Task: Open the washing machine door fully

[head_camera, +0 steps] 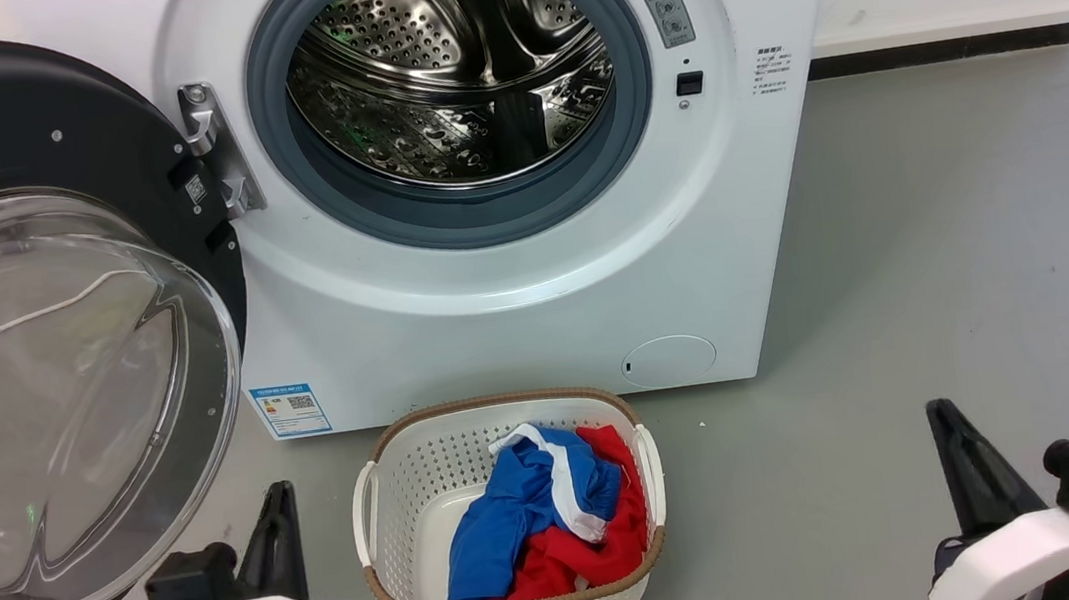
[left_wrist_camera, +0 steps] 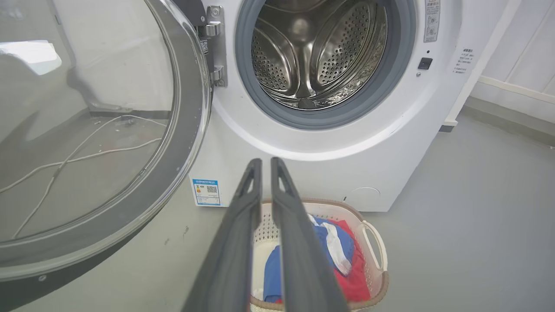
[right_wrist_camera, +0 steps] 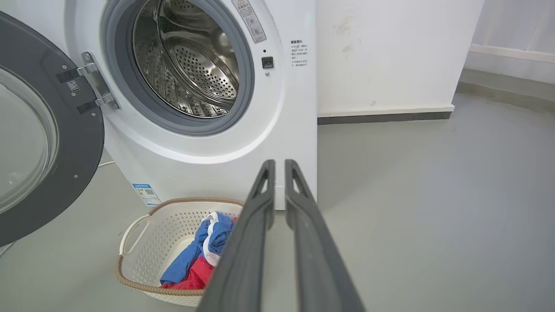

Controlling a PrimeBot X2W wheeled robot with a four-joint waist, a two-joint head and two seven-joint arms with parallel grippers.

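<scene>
Head view: the washing machine door (head_camera: 60, 374) stands wide open at the frame's left, hinged beside the washing machine (head_camera: 533, 290) drum. The left end effector (left_wrist_camera: 265, 162) and right end effector (right_wrist_camera: 279, 164) are pressed together, empty. Opening looks complete; at most, a nudge wider.

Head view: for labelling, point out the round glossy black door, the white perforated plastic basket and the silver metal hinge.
Round glossy black door (head_camera: 21, 117), head view, black ring above glass.
White perforated plastic basket (head_camera: 419, 474), head view, inner left wall.
Silver metal hinge (head_camera: 209, 141), head view, its plate.
</scene>
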